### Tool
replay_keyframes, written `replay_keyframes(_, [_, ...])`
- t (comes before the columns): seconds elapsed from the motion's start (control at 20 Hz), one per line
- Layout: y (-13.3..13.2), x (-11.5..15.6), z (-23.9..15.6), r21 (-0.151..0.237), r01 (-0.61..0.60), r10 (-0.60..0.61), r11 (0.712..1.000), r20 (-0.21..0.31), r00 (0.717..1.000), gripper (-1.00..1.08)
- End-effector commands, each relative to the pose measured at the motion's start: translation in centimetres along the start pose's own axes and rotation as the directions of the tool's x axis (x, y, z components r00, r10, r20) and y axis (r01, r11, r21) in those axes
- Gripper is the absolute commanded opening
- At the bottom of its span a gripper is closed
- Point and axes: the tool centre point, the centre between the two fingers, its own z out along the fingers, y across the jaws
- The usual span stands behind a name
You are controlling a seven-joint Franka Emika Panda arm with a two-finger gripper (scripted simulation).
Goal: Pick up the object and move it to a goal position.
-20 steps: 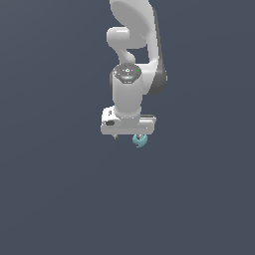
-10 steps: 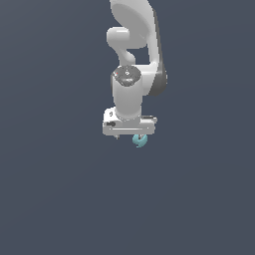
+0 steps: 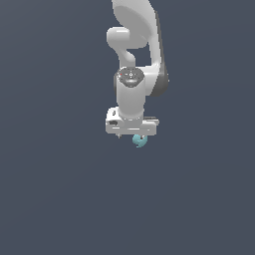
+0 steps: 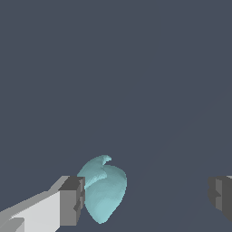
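**Tool hangs spread beside a small teal lump**

The tool [image 4: 145, 199] stands spread wide in the wrist view, its two grey-tipped fingers [image 4: 72, 201] far apart at either edge of the frame. The object [image 4: 103, 190], a light teal, curled and rounded lump with a small hooked tip, lies right next to one finger's pad; whether it touches that pad cannot be told. A broad gap separates it from the other finger, so nothing is pinched between the two.

From the exterior view, the tool [image 3: 132, 134] points downward at the end of the white arm [image 3: 133, 60], which descends from the top of the frame through a grey-capped joint. The object [image 3: 140, 141] shows as a tiny teal speck just under the tool's white crossbar, toward the exterior view's right of its middle, partly hidden by the tool's body.

Behind everything lies a plain, dark slate-blue ground [image 3: 50, 189] with no visible edge or marking. Whether the object rests on it or sits above it cannot be judged from either view.
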Motion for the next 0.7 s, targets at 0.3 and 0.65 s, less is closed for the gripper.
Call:
replay_keyframes(0.3, [-1.4, -1.3, 1.3, -0.004, -0.159, 0.159, 0.987, -0.003, 0.987, 1.00])
replay_keyframes(0.65, [-2.7, -2.6, 2.5, -0.007, -0.313, 0.313, 0.950, -0.007, 0.950, 1.00])
